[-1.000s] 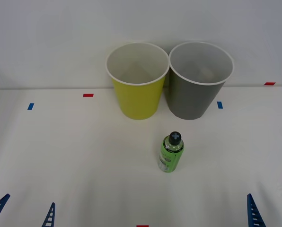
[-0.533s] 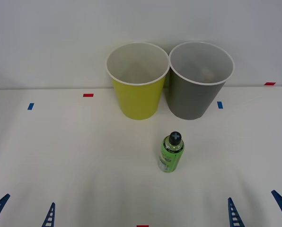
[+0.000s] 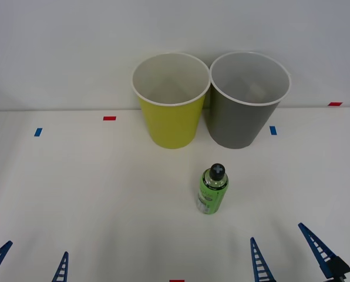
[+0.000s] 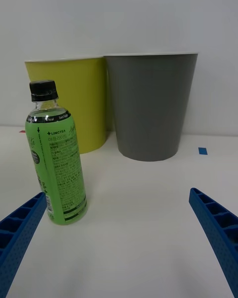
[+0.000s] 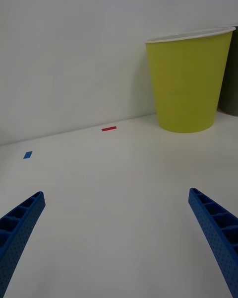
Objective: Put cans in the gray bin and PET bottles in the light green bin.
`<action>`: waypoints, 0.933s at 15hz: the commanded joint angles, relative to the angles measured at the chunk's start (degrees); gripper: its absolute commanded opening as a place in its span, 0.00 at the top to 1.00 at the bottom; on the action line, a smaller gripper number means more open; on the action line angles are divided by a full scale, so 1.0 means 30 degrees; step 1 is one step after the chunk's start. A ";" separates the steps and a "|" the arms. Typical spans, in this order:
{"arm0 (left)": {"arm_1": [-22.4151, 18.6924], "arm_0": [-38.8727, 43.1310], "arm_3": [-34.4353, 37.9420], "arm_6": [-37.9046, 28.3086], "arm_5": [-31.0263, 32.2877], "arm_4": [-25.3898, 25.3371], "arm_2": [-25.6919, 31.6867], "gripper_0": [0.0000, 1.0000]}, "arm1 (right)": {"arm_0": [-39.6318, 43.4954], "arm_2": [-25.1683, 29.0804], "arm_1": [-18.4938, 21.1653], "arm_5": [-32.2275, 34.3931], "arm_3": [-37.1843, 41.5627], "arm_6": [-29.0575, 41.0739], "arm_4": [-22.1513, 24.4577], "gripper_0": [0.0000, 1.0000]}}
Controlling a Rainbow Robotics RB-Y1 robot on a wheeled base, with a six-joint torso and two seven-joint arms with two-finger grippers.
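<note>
Bottle (image 3: 212, 191) upright on table (image 3: 93, 194), just in front of the two bins.
Green bin (image 3: 170, 100) & gray bin (image 3: 249, 100) side by side at back wall, touching or nearly. Right gripper (image 3: 288, 254) spread wide, near edge, right of bottle, not touching. Left gripper (image 3: 30, 261) also spread, low at near left corner, well apart.

green bottle (image 4: 57, 171), label reading "LINGTEA"
</note>
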State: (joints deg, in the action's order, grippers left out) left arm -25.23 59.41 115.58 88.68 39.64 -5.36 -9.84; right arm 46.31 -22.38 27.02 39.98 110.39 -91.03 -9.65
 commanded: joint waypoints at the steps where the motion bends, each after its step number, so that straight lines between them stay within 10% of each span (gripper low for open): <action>1: 0.0000 0.0001 0.0000 0.0000 0.0000 0.0000 0.0000 0.00 | -0.1228 -0.0917 0.0164 -0.0027 -0.0352 -0.0065 -0.0124 0.00; 14: 0.0000 0.0001 0.0000 0.0000 0.0000 0.0000 0.0000 0.00 | -0.3191 -0.2529 -0.0334 -0.1726 -0.0381 -0.1120 0.0462 0.00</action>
State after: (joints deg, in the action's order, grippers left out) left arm -25.22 59.41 115.58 88.68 39.64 -5.36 -9.84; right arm 37.23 -29.81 26.92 36.09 109.24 -93.99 -8.58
